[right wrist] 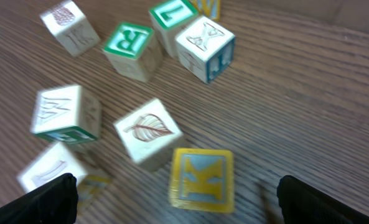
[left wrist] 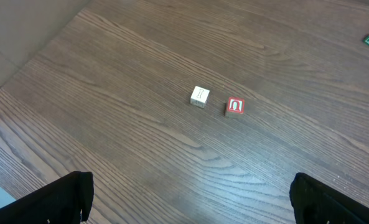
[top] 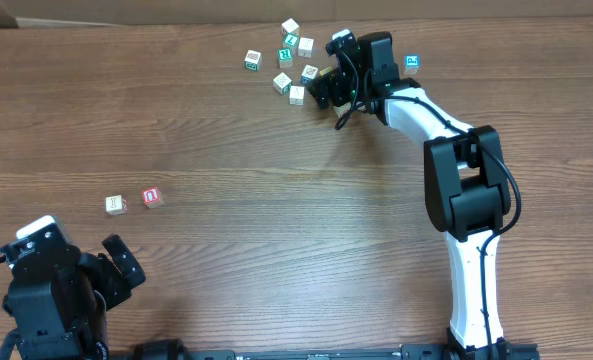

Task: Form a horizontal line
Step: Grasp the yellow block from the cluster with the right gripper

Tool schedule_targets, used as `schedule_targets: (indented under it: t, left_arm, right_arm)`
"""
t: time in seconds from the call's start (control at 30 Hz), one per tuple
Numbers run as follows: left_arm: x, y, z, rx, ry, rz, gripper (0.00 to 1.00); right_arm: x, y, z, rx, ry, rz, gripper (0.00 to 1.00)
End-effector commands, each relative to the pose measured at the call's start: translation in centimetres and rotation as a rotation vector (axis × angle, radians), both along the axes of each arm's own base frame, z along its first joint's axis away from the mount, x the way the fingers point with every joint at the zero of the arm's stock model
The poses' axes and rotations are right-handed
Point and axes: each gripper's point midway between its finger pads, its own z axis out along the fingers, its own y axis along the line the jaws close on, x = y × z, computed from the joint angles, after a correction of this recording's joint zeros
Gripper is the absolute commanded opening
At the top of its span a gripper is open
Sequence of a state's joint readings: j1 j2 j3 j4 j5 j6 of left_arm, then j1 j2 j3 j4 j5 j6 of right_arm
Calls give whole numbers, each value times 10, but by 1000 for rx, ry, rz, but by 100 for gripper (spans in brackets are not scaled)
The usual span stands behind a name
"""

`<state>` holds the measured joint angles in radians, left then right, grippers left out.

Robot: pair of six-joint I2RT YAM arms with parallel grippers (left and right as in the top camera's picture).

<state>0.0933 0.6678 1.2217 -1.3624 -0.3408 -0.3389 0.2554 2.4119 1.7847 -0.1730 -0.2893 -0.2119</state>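
Note:
Several lettered wooden blocks lie in a loose cluster (top: 288,62) at the far middle of the table. A white block (top: 115,204) and a red block (top: 152,197) sit side by side at the left; both also show in the left wrist view, white (left wrist: 200,96) and red (left wrist: 235,106). My right gripper (top: 326,90) is open at the cluster's right edge. In the right wrist view its fingers (right wrist: 175,194) straddle a yellow K block (right wrist: 201,179) without touching it. My left gripper (top: 121,262) (left wrist: 190,199) is open and empty, near the front left, short of the two blocks.
A leaf block (right wrist: 148,132), a green R block (right wrist: 129,46) and other blocks crowd just beyond the yellow one. A blue block (top: 411,62) lies alone to the right of the right arm. The wooden table (top: 276,220) has a cardboard wall along its far edge.

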Motion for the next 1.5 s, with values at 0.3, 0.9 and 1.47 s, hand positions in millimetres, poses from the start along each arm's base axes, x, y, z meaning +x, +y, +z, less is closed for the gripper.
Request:
schedule_targets:
  t: [0.3,0.9,1.47]
  left_arm:
    - [-1,0,0,-9,-9,12,99]
    - [-1,0,0,-9,-8,12,100]
    - [-1,0,0,-9,-9,12,100]
  right_arm:
    - [11,-11,-18,-88,-35,10,91]
    - [20,-9,-7,-62,-67,-30,47]
    - [8,-4,96,-90,40,-71,22]
